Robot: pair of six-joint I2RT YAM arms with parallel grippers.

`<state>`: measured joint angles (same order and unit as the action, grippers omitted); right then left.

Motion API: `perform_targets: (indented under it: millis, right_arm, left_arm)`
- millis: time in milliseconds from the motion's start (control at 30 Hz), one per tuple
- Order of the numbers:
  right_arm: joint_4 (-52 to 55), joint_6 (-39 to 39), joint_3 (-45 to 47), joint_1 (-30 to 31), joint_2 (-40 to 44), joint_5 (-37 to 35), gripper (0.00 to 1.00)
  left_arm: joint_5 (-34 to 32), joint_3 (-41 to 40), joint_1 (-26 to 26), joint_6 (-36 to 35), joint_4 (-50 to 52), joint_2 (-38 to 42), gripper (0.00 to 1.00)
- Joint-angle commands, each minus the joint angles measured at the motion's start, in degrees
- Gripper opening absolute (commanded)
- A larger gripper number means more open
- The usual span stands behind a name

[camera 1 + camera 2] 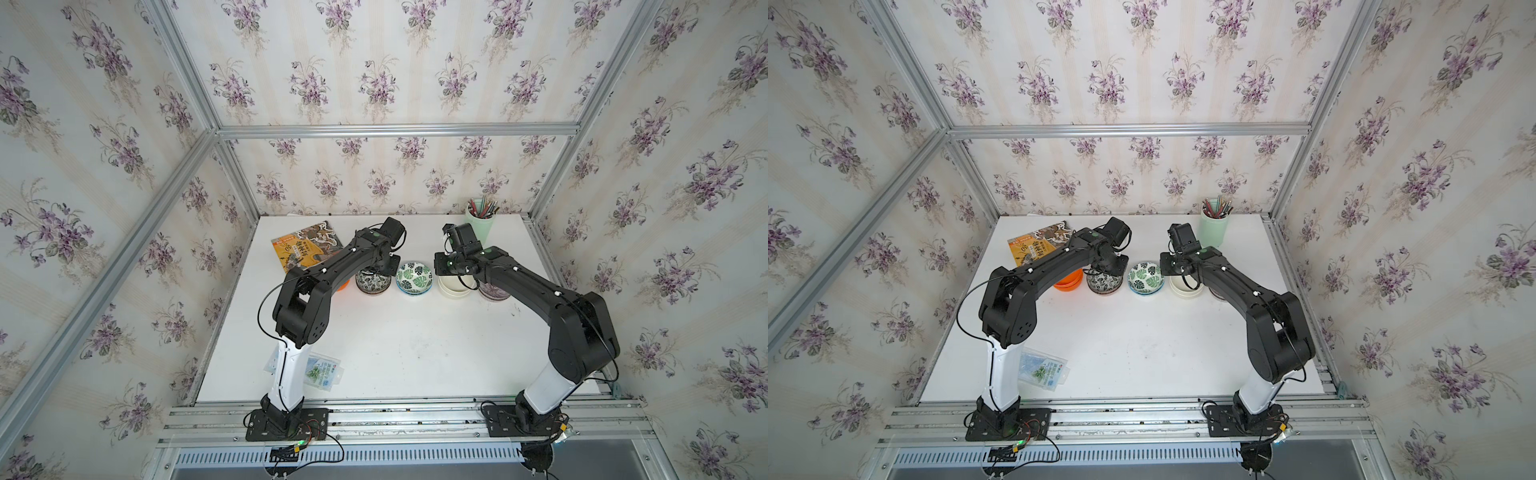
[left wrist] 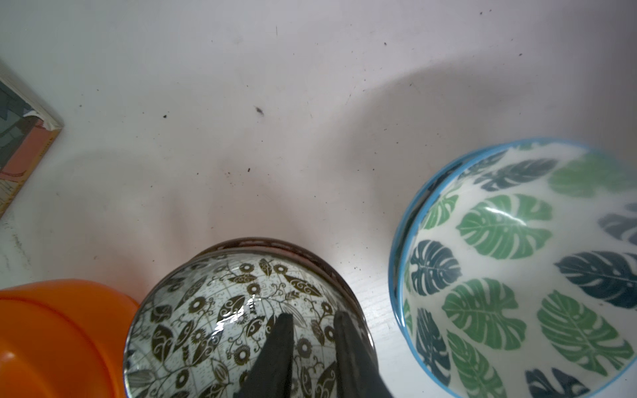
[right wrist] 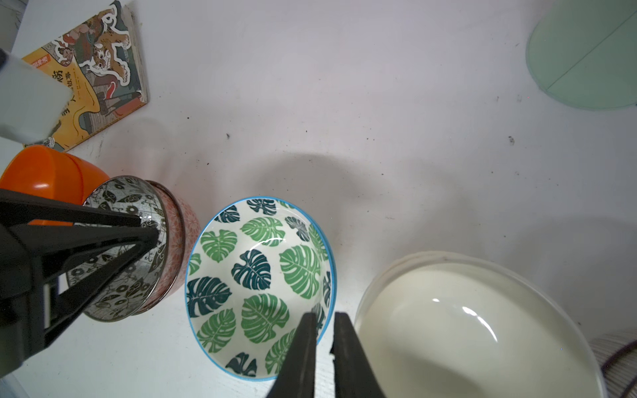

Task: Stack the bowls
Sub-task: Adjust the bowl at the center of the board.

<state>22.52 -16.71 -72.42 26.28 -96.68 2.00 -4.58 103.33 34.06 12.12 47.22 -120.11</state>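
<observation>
Right end effector (image 3: 325, 314): almost closed above round green leaf-print bowl (image 3: 256, 275), midway between white desk's (image 3: 379, 120) side edges.
Left end effector (image 2: 313, 314): slightly spread over neighbouring round black-white leaf-print bowl (image 2: 206, 310).

The left arm (image 1: 332, 266) and right arm (image 1: 536, 282) are each built from blocky black links dotted with small white marks, set above 1 white lower segment and bolted to a black base plate (image 1: 316, 419). A green light (image 1: 376, 235) is seen near each wrist, and thin black cables (image 1: 259, 309) are looped alongside.
</observation>
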Motion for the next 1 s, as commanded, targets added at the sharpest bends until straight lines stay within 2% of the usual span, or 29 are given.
perform_targets:
  millis: [0, 300, 967]
  right_arm:
    - [-1.5, -0.3, 0.0, 0.1, 0.4, -0.2, 0.16]
    - [-1.5, -0.3, 0.6, 0.0, 0.7, -0.2, 0.16]
    - [-2.1, -0.3, 1.3, 0.1, 0.8, 0.0, 0.16]
  left_arm:
    - [-1.1, 0.8, -0.1, -0.1, 0.3, 0.8, 0.27]
    - [-2.6, 4.4, -0.3, -0.4, 2.2, -3.1, 0.26]
    - [-2.7, 3.6, -3.1, -0.2, 1.2, -3.1, 0.25]
